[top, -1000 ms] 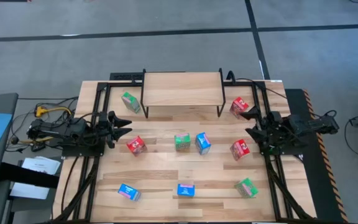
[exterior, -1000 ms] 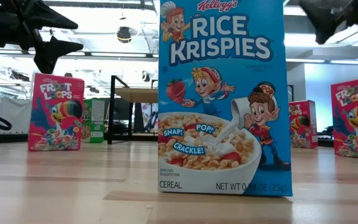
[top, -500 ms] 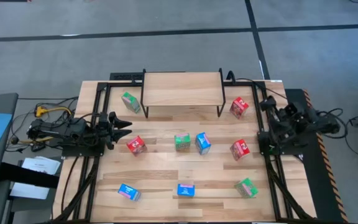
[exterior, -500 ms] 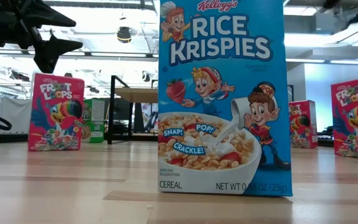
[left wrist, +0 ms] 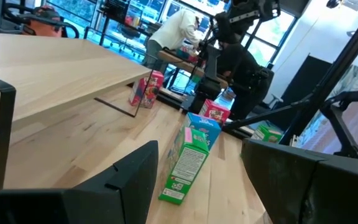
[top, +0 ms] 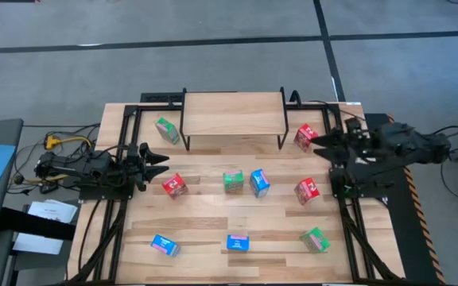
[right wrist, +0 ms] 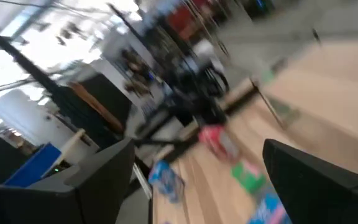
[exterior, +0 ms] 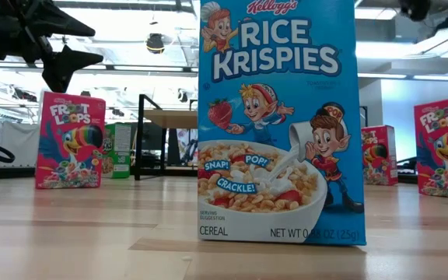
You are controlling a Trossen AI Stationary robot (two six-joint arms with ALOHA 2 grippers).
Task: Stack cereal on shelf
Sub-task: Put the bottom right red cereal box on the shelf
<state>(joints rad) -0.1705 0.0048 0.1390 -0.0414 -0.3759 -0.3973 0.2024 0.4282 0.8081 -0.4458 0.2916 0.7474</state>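
Nine small cereal boxes stand or lie scattered on the slatted tabletop: red ones (top: 174, 185) (top: 306, 137) (top: 307, 191), green ones (top: 165, 129) (top: 233, 182) (top: 316, 239), blue ones (top: 260, 183) (top: 238, 242) (top: 164, 245). The shelf (top: 233, 114), a light-wood board on black legs, stands at the far middle with nothing on it. My left gripper (top: 159, 159) hovers open at the left, pointing level above and past the red box near it. My right gripper (top: 324, 141) is raised at the right, open, beside the far red box, with nothing between its fingers (right wrist: 197, 149).
Black arm frames run along both table sides (top: 122, 206) (top: 348, 214). In the low view a blue Rice Krispies box (exterior: 278, 124) fills the foreground and hides the table's middle. A person bends over a bench beyond the table (left wrist: 173, 31). Bare wood lies between the box rows.
My right gripper has risen, leaving the top of the low view, and has rolled about its own axis while its arm unfolded; its tip now points toward the far red box. It stays open. No box has moved.
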